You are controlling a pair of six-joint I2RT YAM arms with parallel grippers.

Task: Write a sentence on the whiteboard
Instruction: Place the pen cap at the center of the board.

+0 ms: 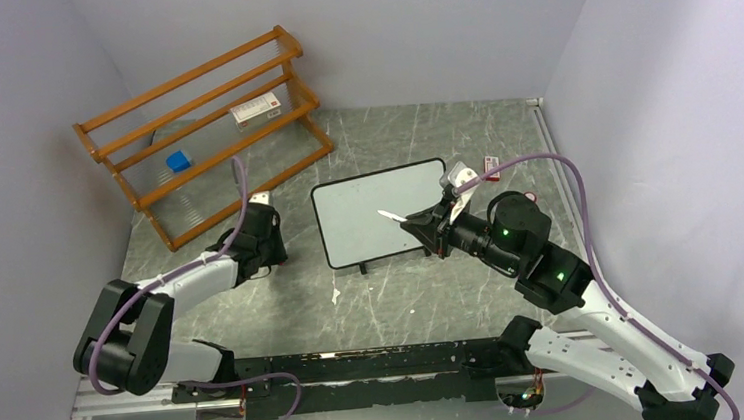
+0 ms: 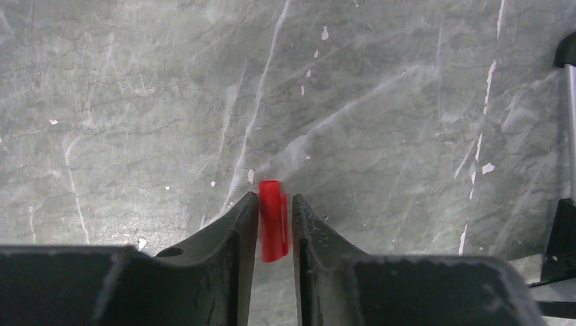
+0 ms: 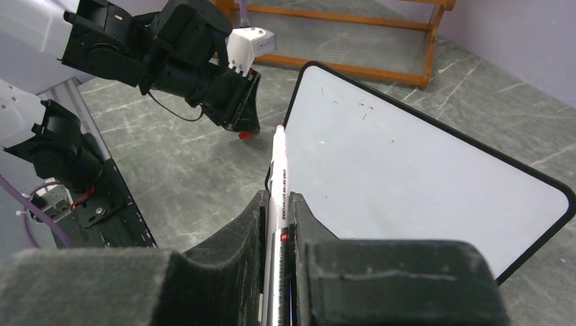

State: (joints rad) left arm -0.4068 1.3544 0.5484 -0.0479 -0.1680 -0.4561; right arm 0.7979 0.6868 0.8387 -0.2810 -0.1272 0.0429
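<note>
Seen from above, a grey-green tabletop (image 1: 395,298) with pale marble veins and a few white flecks fills the middle. Plain lavender-grey walls close it in: the back wall (image 1: 384,28) at twelve o'clock, the left wall (image 1: 2,149) at nine and the right wall (image 1: 680,95) at three. At ten o'clock a wooden rack (image 1: 187,78) of stepped brown rails stands askew on the tabletop near the back corner. A small blue block (image 1: 179,161) sits on a lower step and a white labelled box (image 1: 256,110) on a higher one. At two o'clock a small red-and-white item (image 1: 492,165) lies near the right wall. The light is soft and even, and the shadows are faint.
</note>
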